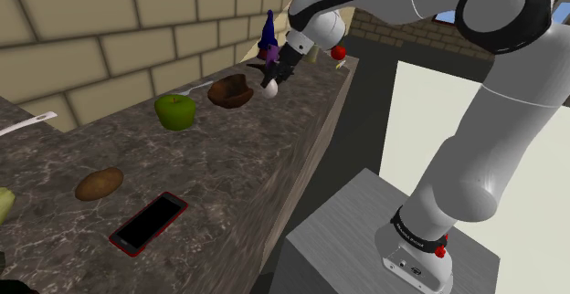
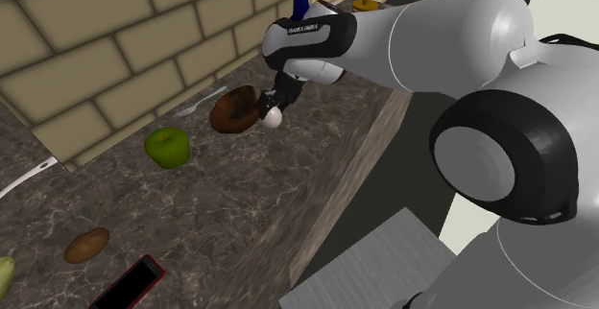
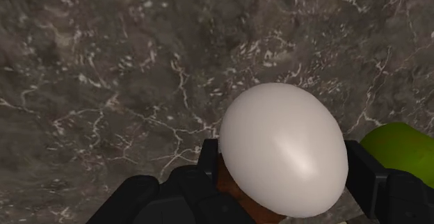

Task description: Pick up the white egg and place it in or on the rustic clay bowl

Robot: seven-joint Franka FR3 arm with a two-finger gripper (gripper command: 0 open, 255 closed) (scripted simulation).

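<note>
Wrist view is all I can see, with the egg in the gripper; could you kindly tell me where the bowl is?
Observer: The brown bowl sits on the counter right next to the egg, on the shoulder view's left of it.
Operator: Thank you; does anything stand close behind the hand there?
Observer: Yes, a purple pointed figure stands just beyond the gripper, toward the brick wall.

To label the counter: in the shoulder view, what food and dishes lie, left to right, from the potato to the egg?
Potato → green apple → brown bowl → white egg.
</note>
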